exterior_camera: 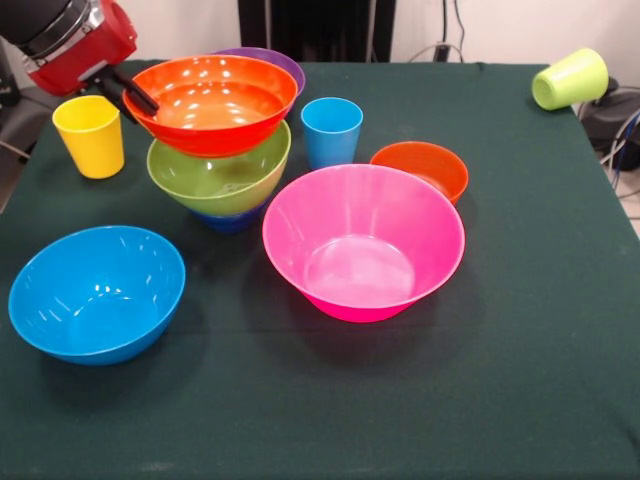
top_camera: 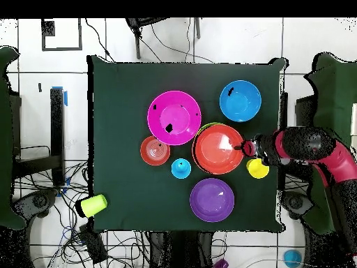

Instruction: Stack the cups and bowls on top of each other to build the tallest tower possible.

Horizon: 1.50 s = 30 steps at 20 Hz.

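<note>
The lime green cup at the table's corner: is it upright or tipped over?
Tipped over. The lime green cup lies on its side at the table corner, its open mouth facing sideways.

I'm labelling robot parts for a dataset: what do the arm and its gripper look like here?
The arm is glossy red casing with a black cylindrical section. From it extends a small black gripper with thin, dark fingers. In the overhead view the arm shows as a red and black band. No markings or cables are discernible.

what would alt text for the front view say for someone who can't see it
A red robot arm's pincer grips the rim of an orange-red bowl held in the air above a lime green bowl on a dark green table. Around the stack stand a pink bowl, a light blue bowl, a yellow cup and a blue cup.
</note>
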Motion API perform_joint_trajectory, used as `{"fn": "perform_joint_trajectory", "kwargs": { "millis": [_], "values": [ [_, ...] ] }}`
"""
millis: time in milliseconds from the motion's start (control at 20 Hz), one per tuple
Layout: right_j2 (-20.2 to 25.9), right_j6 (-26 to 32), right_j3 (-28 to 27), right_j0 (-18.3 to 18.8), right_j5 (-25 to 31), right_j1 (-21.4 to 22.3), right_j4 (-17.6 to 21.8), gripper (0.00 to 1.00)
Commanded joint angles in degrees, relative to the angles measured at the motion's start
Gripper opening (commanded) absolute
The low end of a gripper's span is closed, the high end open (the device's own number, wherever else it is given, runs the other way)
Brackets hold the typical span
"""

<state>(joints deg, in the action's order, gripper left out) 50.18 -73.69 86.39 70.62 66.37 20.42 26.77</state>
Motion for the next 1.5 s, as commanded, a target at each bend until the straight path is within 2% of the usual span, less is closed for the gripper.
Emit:
{"fn": "perform_joint_trajectory", "kwargs": {
  "millis": [50, 1050, 1500],
  "values": [
    [0.7, 8.9, -2.3, -3.7, -1.1, -0.1, 1.2, 0.0],
    [0.3, 11.8, -9.0, -6.2, 2.8, -1.4, 0.9, 0.0],
    [0.1, 11.3, -8.8, -6.7, 2.2, -1.8, 0.4, 0.0]
  ]
}}
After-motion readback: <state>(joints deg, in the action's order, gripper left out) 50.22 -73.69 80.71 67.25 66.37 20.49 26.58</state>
